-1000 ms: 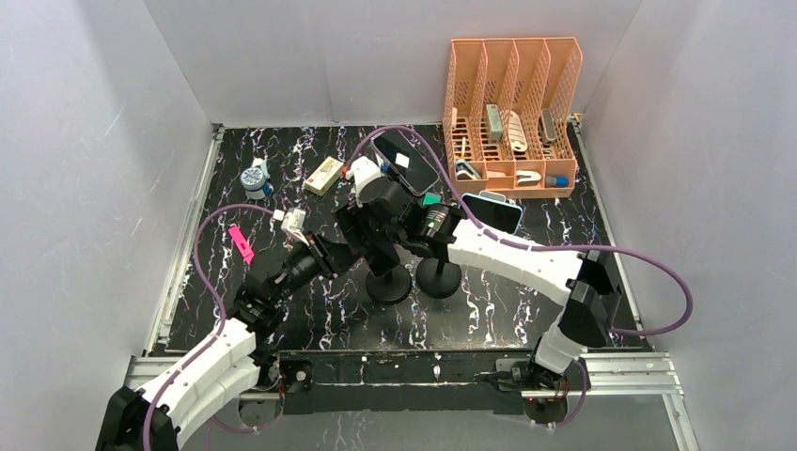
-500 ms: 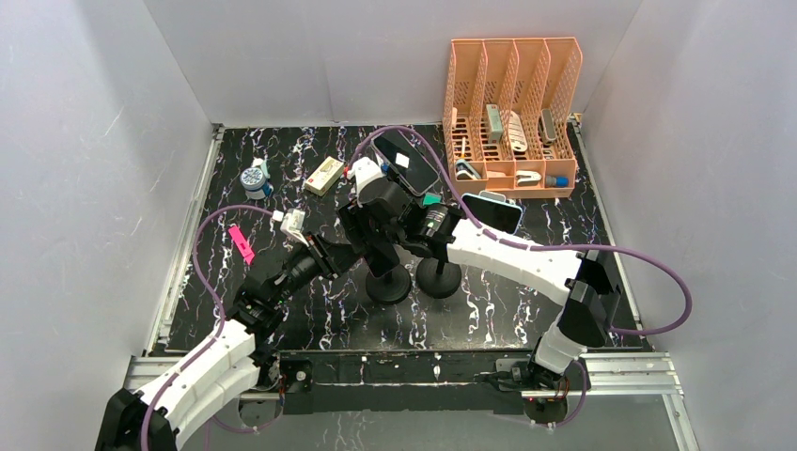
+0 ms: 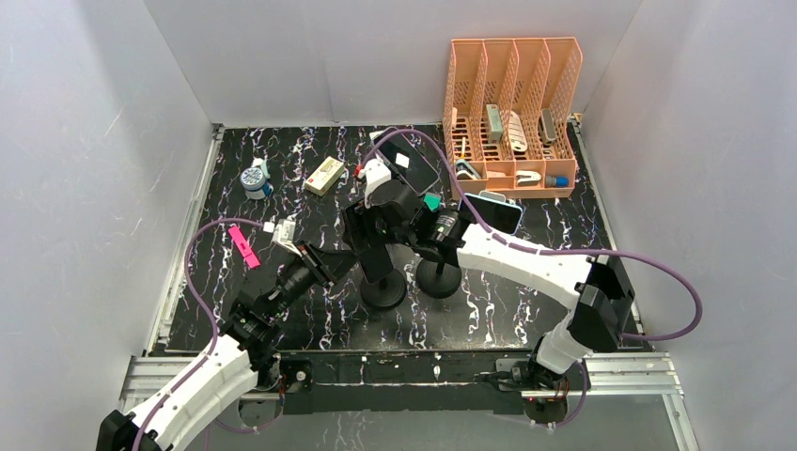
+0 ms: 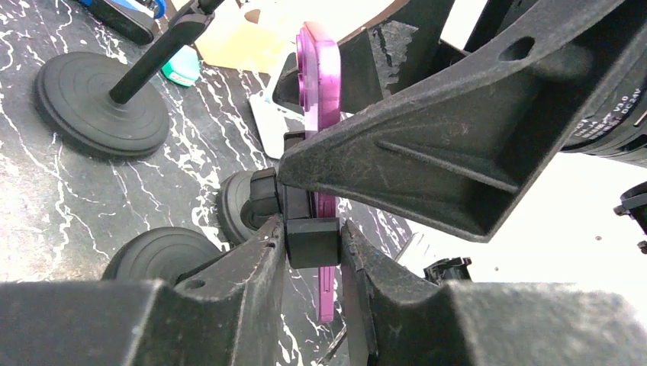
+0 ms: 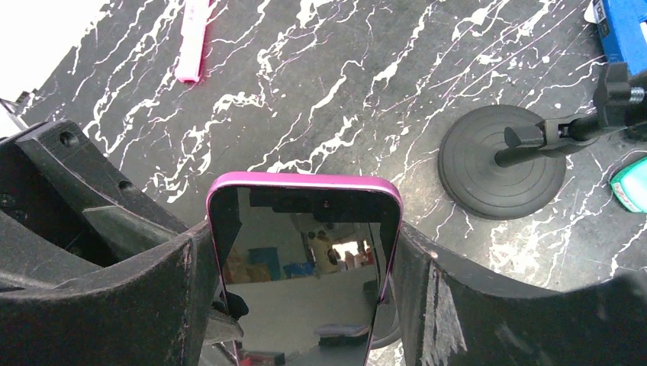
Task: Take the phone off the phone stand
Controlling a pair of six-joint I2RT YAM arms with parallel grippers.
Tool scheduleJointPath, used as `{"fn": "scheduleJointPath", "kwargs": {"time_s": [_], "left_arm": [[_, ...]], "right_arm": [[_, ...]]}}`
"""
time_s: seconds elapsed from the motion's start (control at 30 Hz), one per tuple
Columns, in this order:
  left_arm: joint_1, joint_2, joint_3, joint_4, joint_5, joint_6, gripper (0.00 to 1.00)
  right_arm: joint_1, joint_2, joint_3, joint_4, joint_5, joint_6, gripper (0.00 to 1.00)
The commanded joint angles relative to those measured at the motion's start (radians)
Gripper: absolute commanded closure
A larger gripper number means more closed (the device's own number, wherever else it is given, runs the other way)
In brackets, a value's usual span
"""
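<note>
Your right gripper [image 5: 304, 240] is clamped across the pink phone [image 5: 304, 293], a finger pressed on each long edge. Your left gripper [image 4: 311, 235] pinches the phone stand [image 3: 385, 289] right behind the phone. A second stand's base [image 5: 500, 171] sits at two o'clock of the phone

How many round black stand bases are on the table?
2. One round black base sits in the middle of the black marbled table; the other stands just right of it. More could be hidden.
</note>
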Motion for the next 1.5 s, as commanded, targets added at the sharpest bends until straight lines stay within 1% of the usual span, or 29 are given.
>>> {"fn": "scheduleJointPath", "kwargs": {"time_s": [0.0, 0.2, 0.3, 0.47, 0.97, 1.2, 1.37, 1.47], "left_arm": [[0.017, -0.016, -0.053, 0.046, -0.084, -0.012, 1.0], [0.017, -0.017, -0.099, 0.12, -0.075, -0.06, 1.0], [0.017, -0.03, -0.109, 0.127, -0.086, -0.069, 1.0], [0.017, -0.001, -0.113, 0.156, -0.065, -0.088, 1.0], [0.017, -0.008, -0.12, 0.167, -0.056, -0.106, 1.0], [0.017, 0.006, -0.147, 0.227, -0.047, -0.155, 1.0], [0.017, 0.026, -0.134, 0.233, -0.033, -0.144, 1.0], [0.017, 0.055, -0.115, 0.23, -0.017, -0.124, 1.0]], "right_arm": [[-0.085, -0.07, -0.055, -0.103, 0.105, -0.023, 0.99], [-0.086, -0.091, -0.092, -0.066, 0.103, 0.004, 0.99], [-0.087, -0.107, -0.108, -0.051, 0.107, 0.012, 0.99], [-0.087, -0.134, -0.137, -0.014, 0.075, 0.022, 0.99], [-0.09, -0.205, -0.167, 0.022, 0.001, 0.049, 0.99], [-0.097, -0.234, -0.221, 0.071, -0.051, 0.066, 0.99], [-0.097, -0.243, -0.23, 0.096, -0.09, 0.069, 0.99], [-0.098, -0.252, -0.226, 0.12, -0.143, 0.072, 0.99]]}}
